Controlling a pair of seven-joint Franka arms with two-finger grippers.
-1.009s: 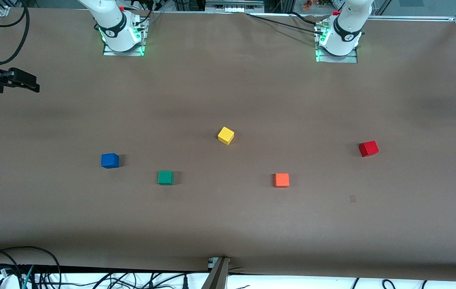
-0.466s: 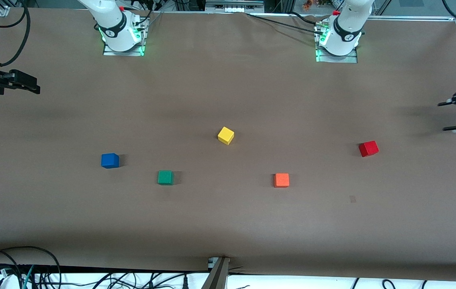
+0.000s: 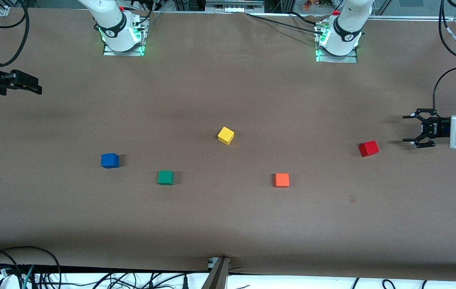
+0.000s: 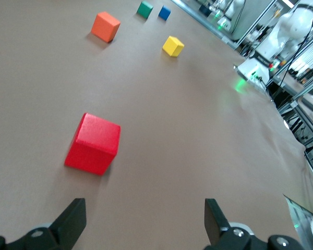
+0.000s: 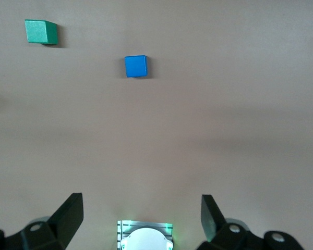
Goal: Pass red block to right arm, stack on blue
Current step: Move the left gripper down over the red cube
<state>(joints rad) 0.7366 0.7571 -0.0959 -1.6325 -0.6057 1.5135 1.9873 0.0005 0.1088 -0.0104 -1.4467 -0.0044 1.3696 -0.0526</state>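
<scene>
Five cubes sat on the brown counter [image 3: 228,224], one of each colour: one red block [image 3: 368,148], one orange cube [image 3: 281,180], one yellow cube [image 3: 225,135], one green cube [image 3: 165,177] and one blue cube [image 3: 109,160]. Taking the yellow cube as the landmark, the red block lay well away from it toward the left arm's end of the counter and slightly nearer the front camera. The orange cube lay nearer the camera than the yellow one, also on the left arm's side. The green and blue cubes lay nearer the camera too, toward the right arm's end, the blue one the more distant of the pair.

The left claw [image 3: 409,130] hung just beside the red block, on the side away from the yellow cube, its fingers spread wide and holding nothing. The right claw [image 3: 37,89] waited at the right arm's end of the counter, well apart from every cube; it appeared open and empty, though only its tips showed in the wrist view.
</scene>
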